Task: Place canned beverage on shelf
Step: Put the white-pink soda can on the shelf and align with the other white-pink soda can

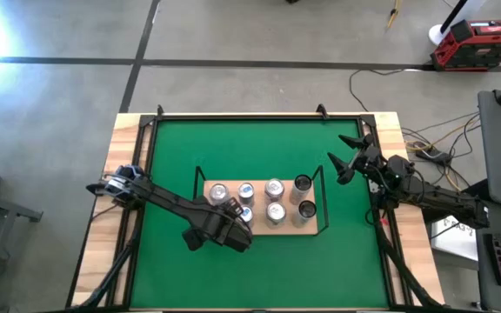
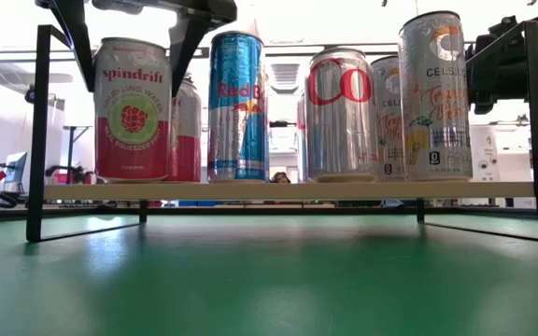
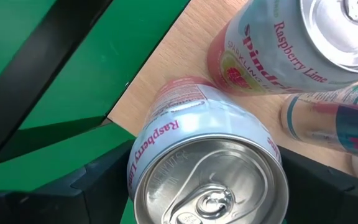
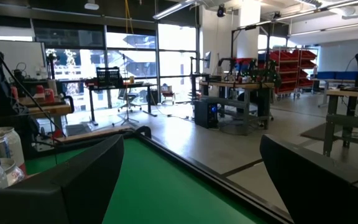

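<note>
A Spindrift raspberry-lime can [image 2: 134, 110] stands upright on its base at the near left corner of the shelf [image 2: 297, 190], a light-wood board with a black wire rail. The wrist view shows its silver top [image 3: 210, 180]. My left gripper [image 1: 229, 217] points down over it and is open. One finger [image 2: 77, 47] stands on each side of the can's upper part, and a thin strip of green shows between one finger [image 3: 98, 186] and the can. My right gripper [image 1: 344, 156] waits open in the air by the table's right edge, nothing between its fingers [image 4: 79, 186].
Several other cans stand on the shelf: a second Spindrift [image 3: 291, 50] just behind, a Red Bull [image 2: 236, 107], a Coke [image 2: 341, 117] and a Celsius [image 2: 434, 98]. Black rail posts [image 2: 37, 131] rise at the shelf's corners. Green felt [image 1: 233, 148] lies open around the shelf.
</note>
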